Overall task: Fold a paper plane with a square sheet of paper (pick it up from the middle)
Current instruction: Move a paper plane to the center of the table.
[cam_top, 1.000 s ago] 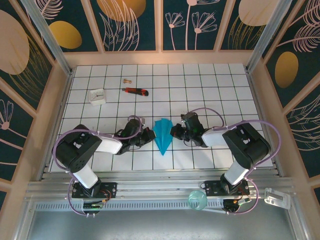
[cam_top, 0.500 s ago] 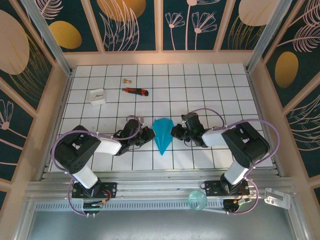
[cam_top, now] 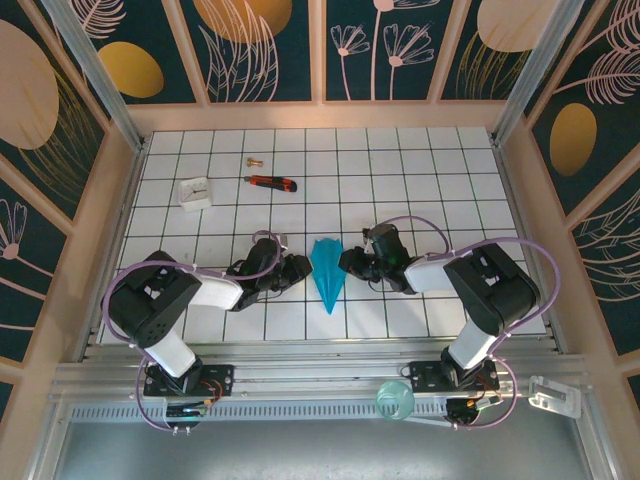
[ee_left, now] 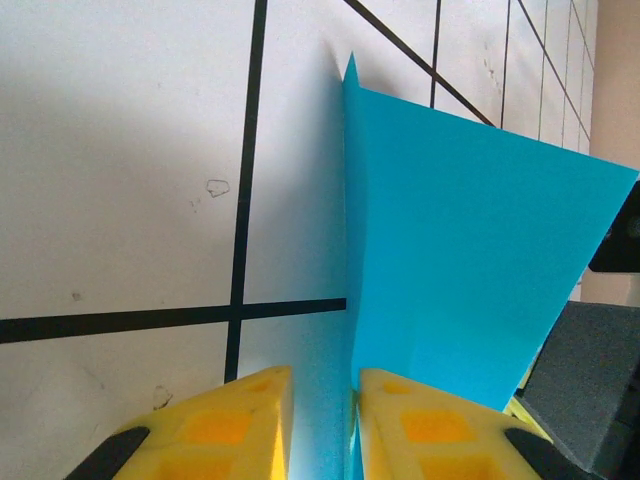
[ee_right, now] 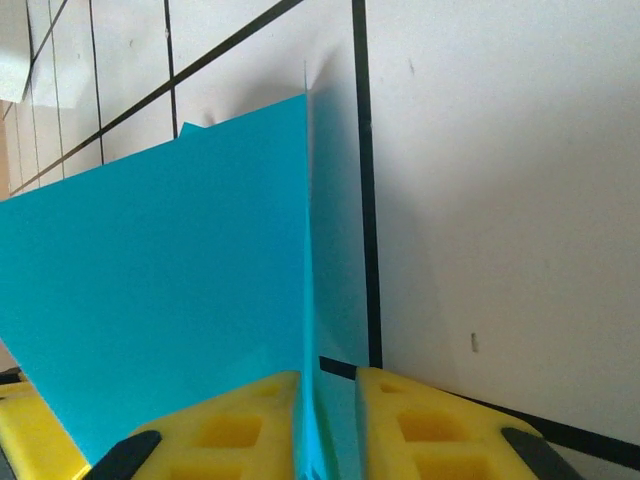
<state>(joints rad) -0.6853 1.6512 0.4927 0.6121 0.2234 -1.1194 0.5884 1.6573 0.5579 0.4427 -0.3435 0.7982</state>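
Note:
The square sheet of paper is folded into a slim teal paper plane (cam_top: 327, 272) in the middle of the tiled table, its sharp point toward the near edge. My left gripper (cam_top: 300, 268) is at its left side and my right gripper (cam_top: 350, 264) at its right. In the left wrist view the yellow fingers (ee_left: 250, 425) stand slightly apart, and a raised teal flap (ee_left: 450, 250) has its edge in the gap. In the right wrist view the fingers (ee_right: 420, 425) are also a little apart, with the upright paper flap (ee_right: 180, 270) running between them. Both grippers are open around the paper.
A red-and-black utility knife (cam_top: 271, 182), a small white block (cam_top: 195, 192) and a small brass piece (cam_top: 252, 160) lie at the back left. Wooden side walls (cam_top: 112, 200) border the table. A pale green roll (cam_top: 395, 402) sits on the near rail.
Both pairs of jaws have parted slightly from shut. The paper plane looks narrower now than in the earlier frames. The arms have barely shifted.

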